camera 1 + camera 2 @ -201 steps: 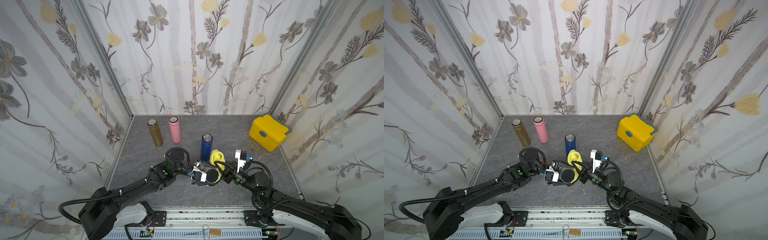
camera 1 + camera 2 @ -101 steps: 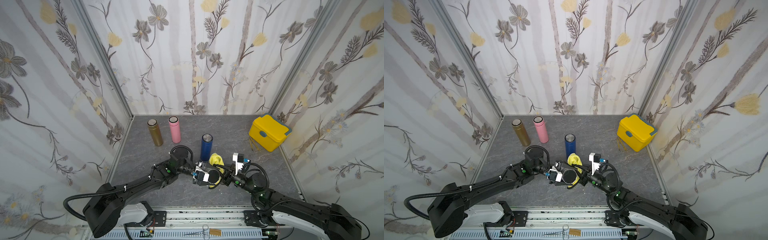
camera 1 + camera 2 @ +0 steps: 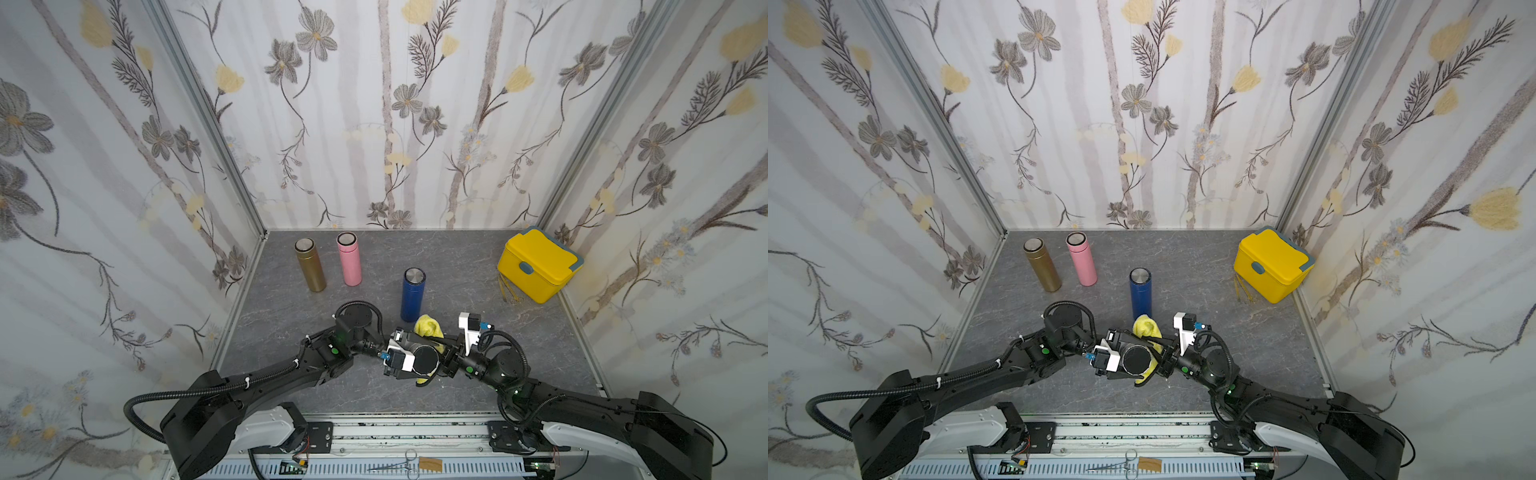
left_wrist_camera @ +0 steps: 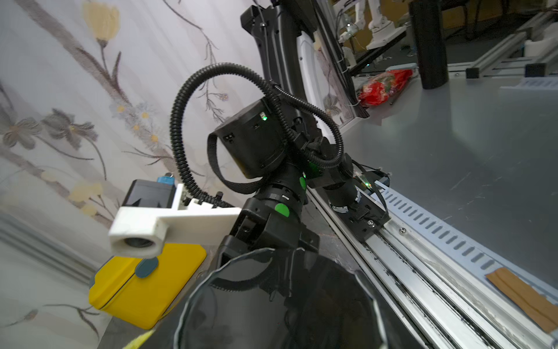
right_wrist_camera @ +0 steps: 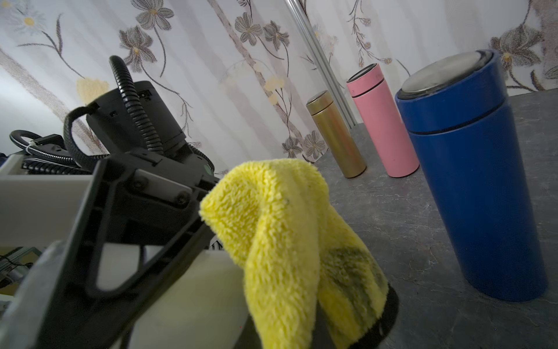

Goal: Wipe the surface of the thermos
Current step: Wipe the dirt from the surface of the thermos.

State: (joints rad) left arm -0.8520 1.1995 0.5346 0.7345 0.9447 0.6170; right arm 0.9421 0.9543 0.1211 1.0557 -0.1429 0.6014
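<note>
A black thermos (image 3: 426, 360) (image 3: 1136, 360) is held upright above the front middle of the grey table, with my left gripper (image 3: 411, 353) shut on it from the left. Its dark lid (image 4: 271, 302) fills the bottom of the left wrist view. My right gripper (image 3: 442, 353) comes from the right, shut on a fluffy yellow cloth (image 3: 428, 326) (image 3: 1147, 328) (image 5: 287, 226). The cloth lies against the thermos's far and right side, and a strip of it shows below the near side. Both grippers' fingertips are hidden by the thermos and cloth.
A blue thermos (image 3: 412, 293) (image 5: 471, 181) stands just behind the cloth. Pink (image 3: 349, 259) and gold (image 3: 311, 266) thermoses stand at the back left. A yellow lidded box (image 3: 536, 262) sits in the back right corner. Patterned walls enclose three sides.
The cloth has slid down the black thermos, and more of it now shows on the near side. The right gripper has moved down; the thermos has shifted slightly toward the front.
</note>
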